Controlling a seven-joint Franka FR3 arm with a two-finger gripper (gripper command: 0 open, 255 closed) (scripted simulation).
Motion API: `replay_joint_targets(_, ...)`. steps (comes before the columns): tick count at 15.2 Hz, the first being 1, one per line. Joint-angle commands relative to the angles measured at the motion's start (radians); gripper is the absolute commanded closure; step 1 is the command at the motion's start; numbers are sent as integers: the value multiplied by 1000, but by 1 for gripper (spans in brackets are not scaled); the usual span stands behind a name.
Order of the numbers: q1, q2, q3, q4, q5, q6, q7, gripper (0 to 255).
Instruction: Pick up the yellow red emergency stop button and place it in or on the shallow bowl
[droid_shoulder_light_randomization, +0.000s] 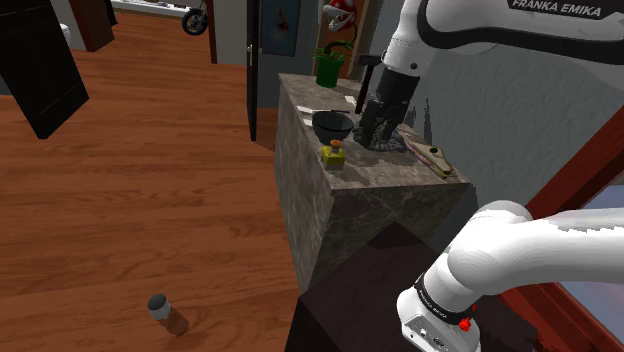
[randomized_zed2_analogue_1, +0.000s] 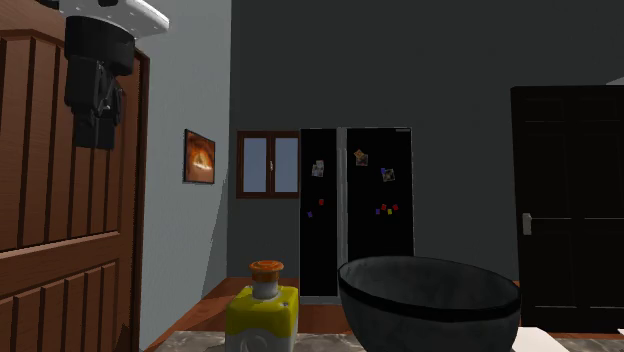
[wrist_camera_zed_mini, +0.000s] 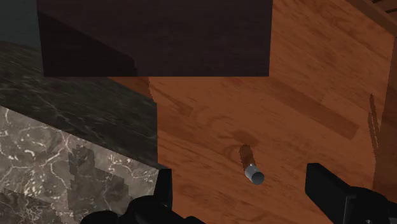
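Can (droid_shoulder_light_randomization: 165, 312) on floor (droid_shoulder_light_randomization: 150, 200), lower left of shoulder view. Green bucket (droid_shoulder_light_randomization: 328, 68) at counter's (droid_shoulder_light_randomization: 340, 205) far end, upper middle. Black fridge (randomized_zed2_analogue_1: 355, 205) mid-frame in second exterior view, picture (randomized_zed2_analogue_1: 199, 157) left of it.

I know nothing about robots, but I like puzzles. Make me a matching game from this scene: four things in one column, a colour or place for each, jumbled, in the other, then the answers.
Things:
1. button
2. bowl
3. bucket
4. can

Descriptions:
A. down on the wooden floor
B. green
C. yellow box with an orange-red cap
D. dark grey

Pairs: 1-C, 2-D, 3-B, 4-A
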Motion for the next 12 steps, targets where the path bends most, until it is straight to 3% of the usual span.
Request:
replay_joint_targets(1,0,0,0,0,0,0,0,0)
replay_joint_targets(12,-55,325,-72,51,-40,323,-62,0)
